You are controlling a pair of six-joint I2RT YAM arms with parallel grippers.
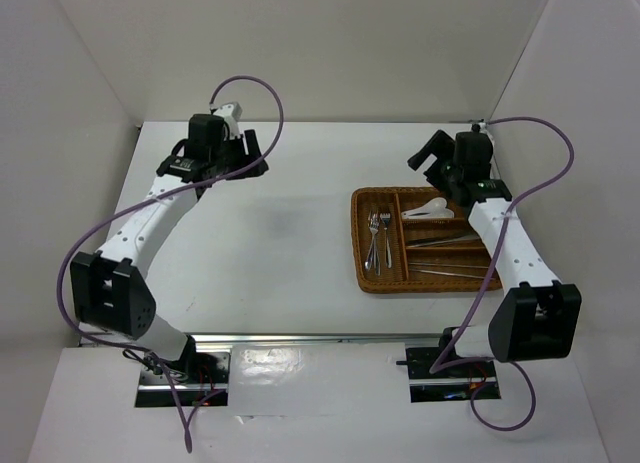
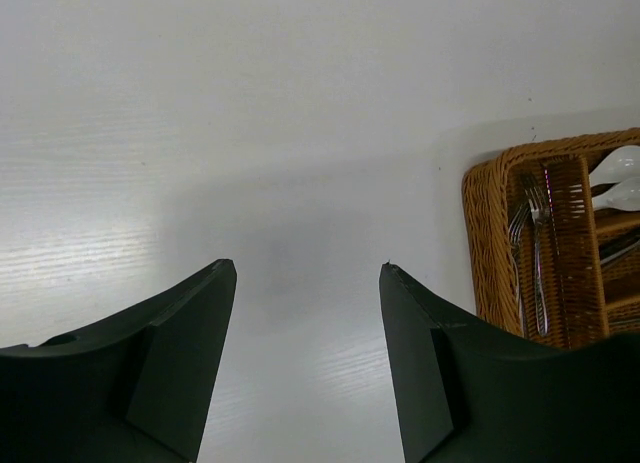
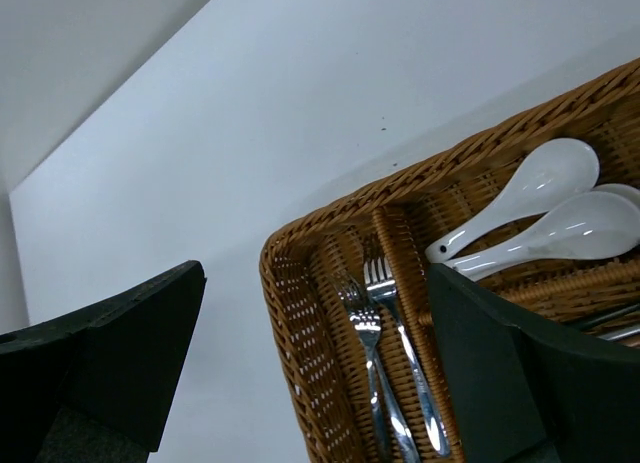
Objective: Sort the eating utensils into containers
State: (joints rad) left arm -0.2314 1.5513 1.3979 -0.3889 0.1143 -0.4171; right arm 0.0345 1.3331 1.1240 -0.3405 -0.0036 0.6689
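The brown wicker tray (image 1: 357, 243) sits right of centre, and its compartments are the containers. The long left section holds silver forks (image 1: 378, 241). White ceramic spoons (image 1: 425, 210) lie in the far short section, and slim silver pieces (image 1: 445, 245) fill the nearer sections. My right gripper (image 1: 430, 153) hovers just beyond the tray's far edge, open and empty. In the right wrist view the right gripper (image 3: 315, 271) looks down on the forks (image 3: 385, 333) and spoons (image 3: 540, 218). My left gripper (image 2: 307, 265) is open over bare table at the far left, with nothing between its fingers.
White walls enclose the table on the left, back and right. The tray's corner (image 2: 483, 243) shows at the right edge of the left wrist view, well apart from the left fingers (image 2: 195, 323). Purple cables loop over both arms.
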